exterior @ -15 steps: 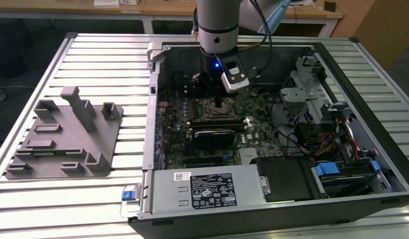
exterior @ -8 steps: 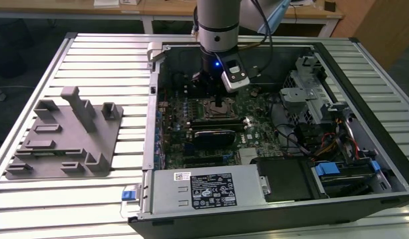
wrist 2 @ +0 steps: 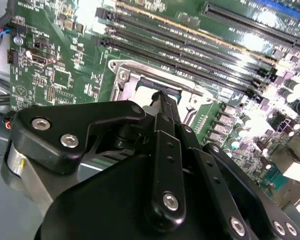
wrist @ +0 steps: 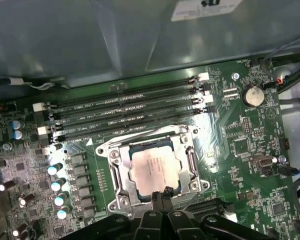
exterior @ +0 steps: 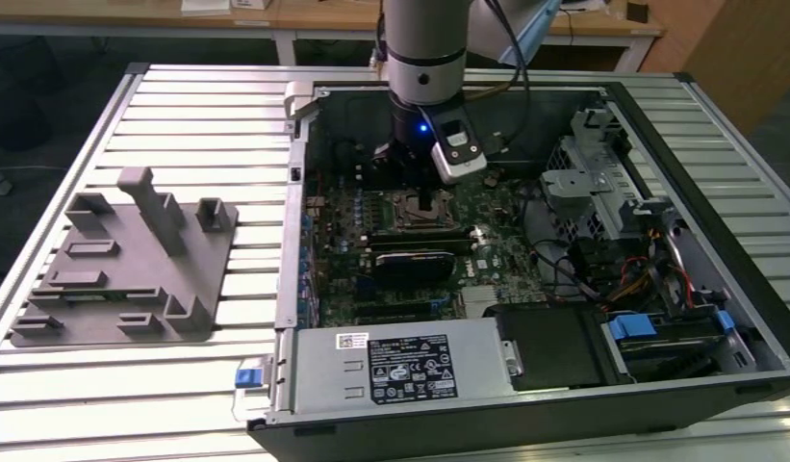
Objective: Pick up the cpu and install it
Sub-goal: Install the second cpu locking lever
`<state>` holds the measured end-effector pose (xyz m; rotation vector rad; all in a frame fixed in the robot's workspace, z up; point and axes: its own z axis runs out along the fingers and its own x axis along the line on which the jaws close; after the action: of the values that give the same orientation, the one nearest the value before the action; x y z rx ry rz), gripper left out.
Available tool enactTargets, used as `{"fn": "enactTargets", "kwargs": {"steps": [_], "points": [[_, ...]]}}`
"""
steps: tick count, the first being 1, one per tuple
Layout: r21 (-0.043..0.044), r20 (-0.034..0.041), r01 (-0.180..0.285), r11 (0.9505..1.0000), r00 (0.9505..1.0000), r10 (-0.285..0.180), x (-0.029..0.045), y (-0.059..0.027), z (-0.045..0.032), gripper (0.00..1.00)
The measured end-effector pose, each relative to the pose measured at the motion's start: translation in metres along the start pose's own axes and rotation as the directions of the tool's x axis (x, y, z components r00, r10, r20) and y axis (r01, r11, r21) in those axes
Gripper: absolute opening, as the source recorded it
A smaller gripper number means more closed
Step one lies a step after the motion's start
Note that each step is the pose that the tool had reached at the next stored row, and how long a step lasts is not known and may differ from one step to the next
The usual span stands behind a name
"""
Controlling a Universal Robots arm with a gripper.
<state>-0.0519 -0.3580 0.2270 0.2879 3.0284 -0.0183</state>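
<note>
Starting at the exterior view's left, a grey fixture plate (exterior: pixel 122 265) lies on the slatted table (exterior: pixel 190 106), well apart from the open case (exterior: pixel 523 260) to its right. The arm (exterior: pixel 423 48) reaches down into the case, and the gripper (exterior: pixel 427 197) hangs just above the socket (exterior: pixel 418 210). In the first wrist view the cpu (wrist: pixel 155 169) sits flat inside the socket frame (wrist: pixel 152 172), with the gripper's (wrist: pixel 162 192) fingertips (wrist: pixel 166 191) pressed together over its near edge, holding nothing.
</note>
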Motion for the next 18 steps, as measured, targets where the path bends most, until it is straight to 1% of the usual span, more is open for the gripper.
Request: {"fn": "enactTargets", "kwargs": {"steps": [18], "points": [[0.0000, -0.0002, 0.000, 1.0000, 1.0000, 0.000, -0.0063, -0.0166, 0.0007, 0.11]]}}
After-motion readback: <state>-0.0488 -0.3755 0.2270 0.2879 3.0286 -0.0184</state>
